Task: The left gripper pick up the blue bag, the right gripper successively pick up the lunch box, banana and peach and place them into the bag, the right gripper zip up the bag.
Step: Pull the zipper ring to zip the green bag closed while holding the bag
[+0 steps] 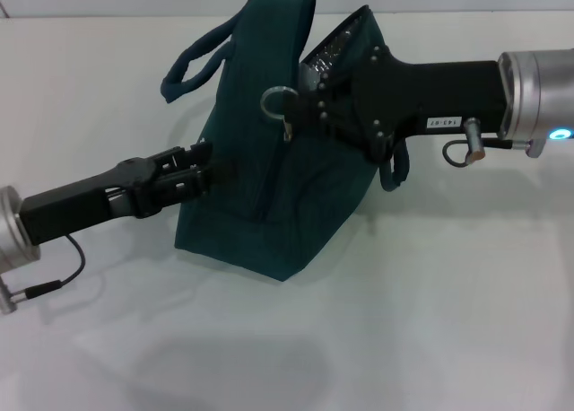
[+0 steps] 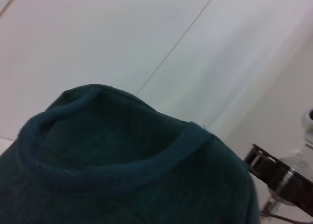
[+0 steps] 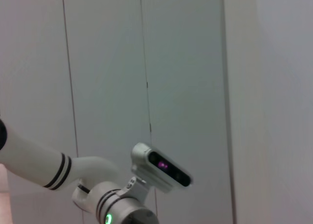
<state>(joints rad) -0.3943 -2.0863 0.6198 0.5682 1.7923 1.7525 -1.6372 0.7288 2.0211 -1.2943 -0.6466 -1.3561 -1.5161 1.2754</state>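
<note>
1. The blue bag (image 1: 269,196) stands on the white tabletop (image 1: 430,321), near the middle of the head view. Its base rests on the surface and its body leans slightly.
2. One loop handle (image 1: 193,61) arches out from the bag's upper left side. A strip of silver foil lining (image 1: 330,48) shows at the top opening, just above the right arm.
3. A ring zip pull (image 1: 276,101) hangs on the bag's near face, by the zip line.
4. The left gripper (image 1: 199,170) reaches in from the lower left. Its fingers press against the bag's left side at mid height; whether they pinch fabric cannot be told, as the tips merge with the dark cloth.
5. The right gripper (image 1: 316,97) comes in from the right, level with the bag's upper part. Its fingers sit right at the ring zip pull, narrow; a firm hold on the ring cannot be confirmed.
6. The left wrist view shows the blue bag (image 2: 122,175) filling the lower part, with a handle (image 2: 98,160) curving across it.
7. The right wrist view shows only wall panels and a white robot arm (image 3: 39,160) carrying a camera head (image 3: 161,168).
</note>
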